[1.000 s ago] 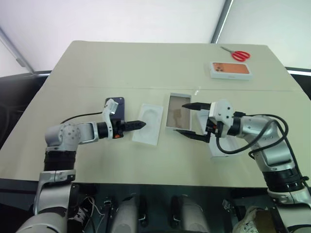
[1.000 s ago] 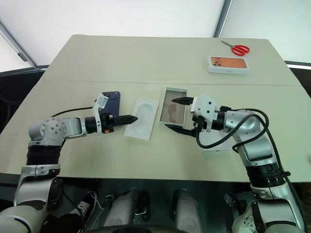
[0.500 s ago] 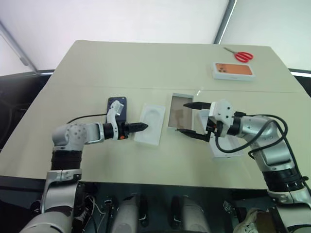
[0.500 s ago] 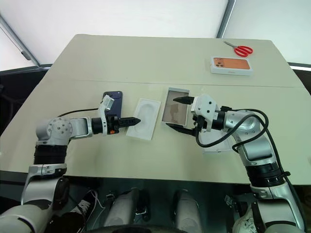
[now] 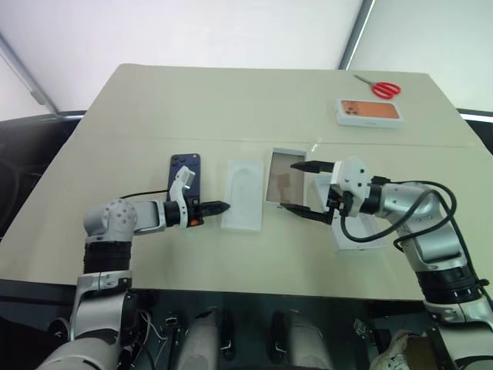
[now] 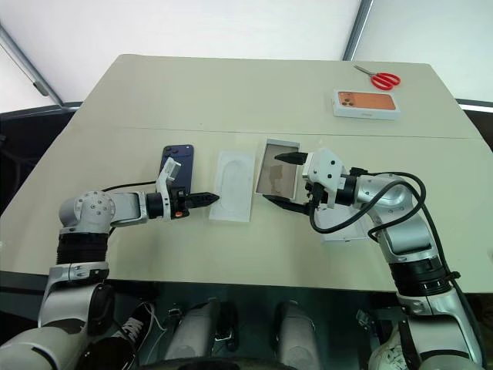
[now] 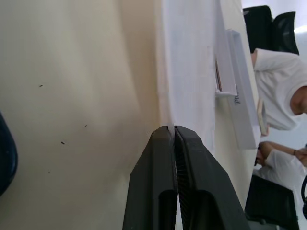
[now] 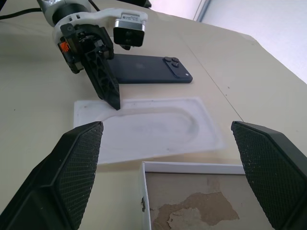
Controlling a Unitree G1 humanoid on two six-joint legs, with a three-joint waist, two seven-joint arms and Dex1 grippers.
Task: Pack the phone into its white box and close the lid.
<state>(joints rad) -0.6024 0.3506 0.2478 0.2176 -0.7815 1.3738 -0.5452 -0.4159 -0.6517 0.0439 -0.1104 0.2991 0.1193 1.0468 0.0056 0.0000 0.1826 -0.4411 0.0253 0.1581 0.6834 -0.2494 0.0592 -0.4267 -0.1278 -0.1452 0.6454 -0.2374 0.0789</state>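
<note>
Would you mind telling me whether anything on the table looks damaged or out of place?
Yes: the white box has a torn, patchy brown inside bottom. The thin white insert lies loose between the phone and the box, its edge pinched by the left tool.

- One dark blue phone (image 5: 184,171)
- One open white box (image 5: 283,178)
- One white insert (image 5: 243,196)
- One orange-printed box (image 5: 369,112)
- One pair of scissors (image 5: 376,86)
- One lid (image 5: 360,229)

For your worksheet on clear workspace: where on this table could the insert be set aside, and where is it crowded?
Free: the wide far half of the table, left of the scissors and orange-phone box. Crowded: the middle row, phone, insert, white box, both grippers.
</note>
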